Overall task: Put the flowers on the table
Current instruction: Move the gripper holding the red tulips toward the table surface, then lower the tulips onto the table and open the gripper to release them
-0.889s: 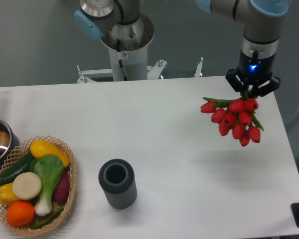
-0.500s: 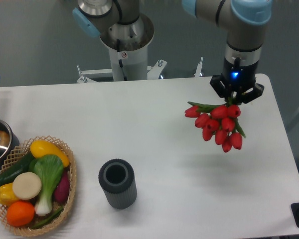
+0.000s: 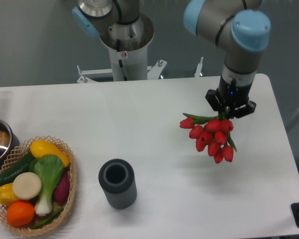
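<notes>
Gripper (image 3: 230, 106) above right part of table (image 3: 154, 107), jaws closed on stem end of flowers (image 3: 212, 135). Buds hang down-left under gripper, faint shadow on tabletop, so bunch prob. in air, not touching. Pick-up done; lowering + release left. Vase-like dark cylinder (image 3: 117, 183) and basket (image 3: 70, 194) w/ veg well apart to left.

Robot lab, pedestal-mounted arm (image 3: 123, 35), white table (image 3: 154, 109)
</notes>
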Action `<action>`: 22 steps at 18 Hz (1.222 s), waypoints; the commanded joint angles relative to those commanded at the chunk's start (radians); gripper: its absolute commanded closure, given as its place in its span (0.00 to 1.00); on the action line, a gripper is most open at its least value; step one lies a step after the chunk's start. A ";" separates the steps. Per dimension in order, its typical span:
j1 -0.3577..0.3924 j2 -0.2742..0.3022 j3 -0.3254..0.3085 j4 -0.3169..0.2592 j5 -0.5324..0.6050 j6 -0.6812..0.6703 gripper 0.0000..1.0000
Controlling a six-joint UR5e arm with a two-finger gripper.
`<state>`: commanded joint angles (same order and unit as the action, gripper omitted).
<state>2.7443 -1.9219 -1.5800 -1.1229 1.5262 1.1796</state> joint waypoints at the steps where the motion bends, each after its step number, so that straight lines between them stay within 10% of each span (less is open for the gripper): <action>1: 0.000 -0.012 0.000 0.000 0.015 0.000 0.78; 9: 0.005 -0.086 0.031 0.009 0.034 -0.008 0.54; 12: 0.009 -0.078 0.032 0.028 0.032 -0.011 0.00; 22: 0.107 -0.017 -0.005 0.130 0.026 0.070 0.00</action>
<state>2.8515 -1.9391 -1.5846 -0.9925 1.5524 1.2498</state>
